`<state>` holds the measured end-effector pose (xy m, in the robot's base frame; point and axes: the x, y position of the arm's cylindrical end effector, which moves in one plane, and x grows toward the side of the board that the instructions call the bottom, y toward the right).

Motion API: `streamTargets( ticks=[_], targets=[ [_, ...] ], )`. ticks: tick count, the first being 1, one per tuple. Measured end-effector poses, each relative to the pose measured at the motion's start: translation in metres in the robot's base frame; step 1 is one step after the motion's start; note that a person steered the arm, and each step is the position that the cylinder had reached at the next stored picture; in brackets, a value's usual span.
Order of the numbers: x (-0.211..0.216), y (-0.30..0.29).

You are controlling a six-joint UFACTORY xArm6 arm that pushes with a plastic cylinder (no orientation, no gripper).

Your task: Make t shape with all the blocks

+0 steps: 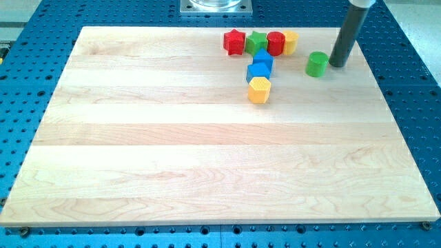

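Near the view's top, a row runs left to right: a red star block (234, 42), a green star block (257, 41), a red cylinder (275, 43) and a yellow block (290, 42), all touching. Below the green star, two blue blocks (260, 67) form a short column, and a yellow hexagon block (259, 89) sits below them. A green cylinder (317, 64) stands apart to the right of the column. My tip (338, 64) rests on the board just right of the green cylinder, a small gap between them.
The blocks lie on a pale wooden board (207, 151) set on a blue perforated table. A metal mount shows at the view's top edge (216, 6).
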<state>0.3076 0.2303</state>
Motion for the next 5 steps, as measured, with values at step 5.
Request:
streamTargets(
  ticks=[5],
  targets=[
    [0.103,-0.047]
  ],
)
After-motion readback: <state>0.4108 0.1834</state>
